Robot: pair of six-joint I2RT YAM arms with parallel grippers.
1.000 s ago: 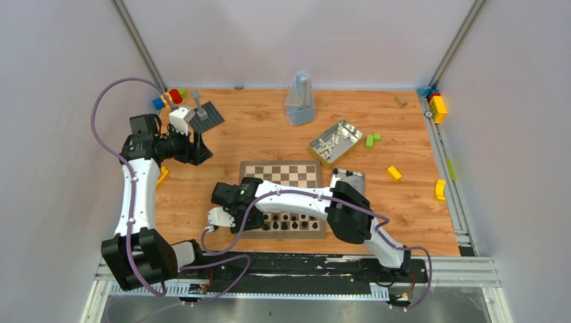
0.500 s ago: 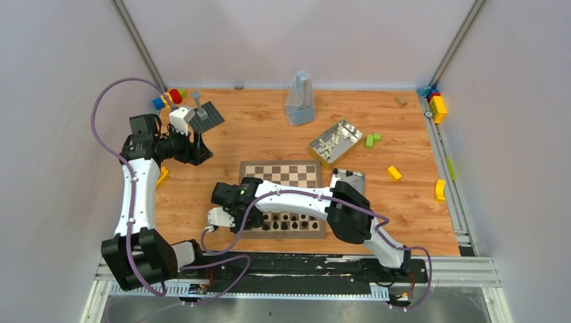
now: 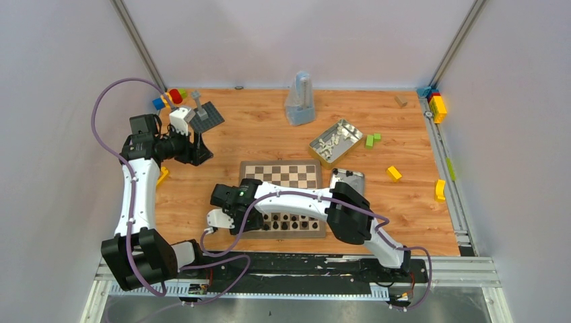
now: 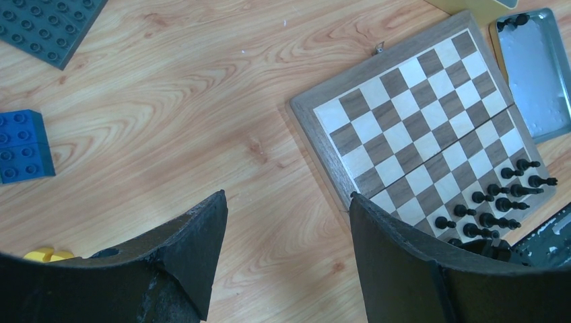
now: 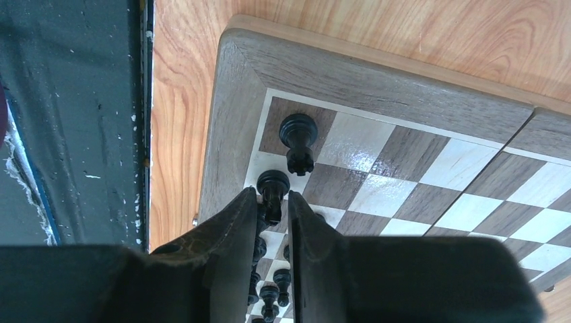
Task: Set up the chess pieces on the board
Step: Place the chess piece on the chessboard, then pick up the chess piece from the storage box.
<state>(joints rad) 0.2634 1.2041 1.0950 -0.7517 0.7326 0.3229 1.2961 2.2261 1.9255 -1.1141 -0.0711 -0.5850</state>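
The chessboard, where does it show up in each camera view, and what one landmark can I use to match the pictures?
Top external: the chessboard lies flat in the middle of the table.
Left wrist: the chessboard is at the upper right, turned diagonally.
Right wrist: one corner of the chessboard fills the upper right.
Shared landmark: the black pieces lined up along one edge.

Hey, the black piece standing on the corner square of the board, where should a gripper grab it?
Take the corner piece by its notched head and neck, coming straight down from above. It stands upright, and a second black piece stands close on the next square, so a sideways approach would likely knock that one.
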